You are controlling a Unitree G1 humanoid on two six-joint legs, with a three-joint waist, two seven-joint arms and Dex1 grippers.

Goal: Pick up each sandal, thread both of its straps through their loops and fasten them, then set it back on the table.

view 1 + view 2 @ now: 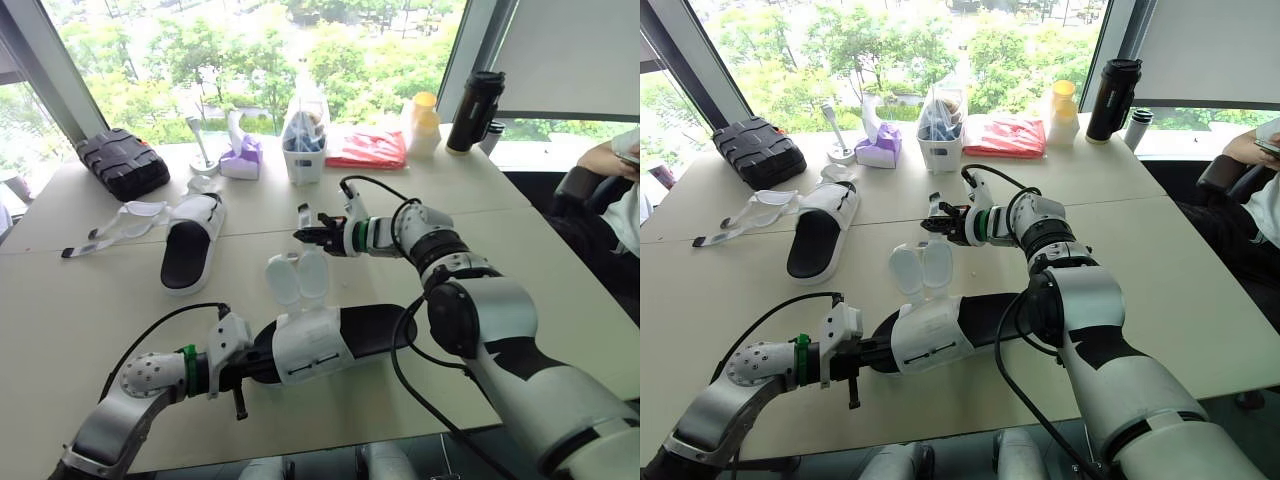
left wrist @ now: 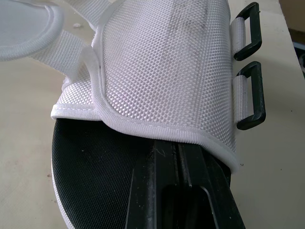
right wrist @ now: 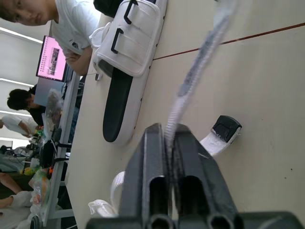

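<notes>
Now, right gripper (image 3: 167, 132) pinched on a strap (image 3: 190, 78); left gripper (image 2: 177, 152) closed, inside sandal (image 1: 310, 345).

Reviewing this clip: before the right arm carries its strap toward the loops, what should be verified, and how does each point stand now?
1. Right gripper jaws shut on a strap: ok.
2. Near sandal held up at the left gripper: ok; firmness of that hold: cannot tell.
3. Both black loops empty and unobstructed: ok.
4. Straps threaded and fastened: not ok, nothing passes through either loop.
5. Far sandal lying on the table, apart from both arms: ok.
</notes>
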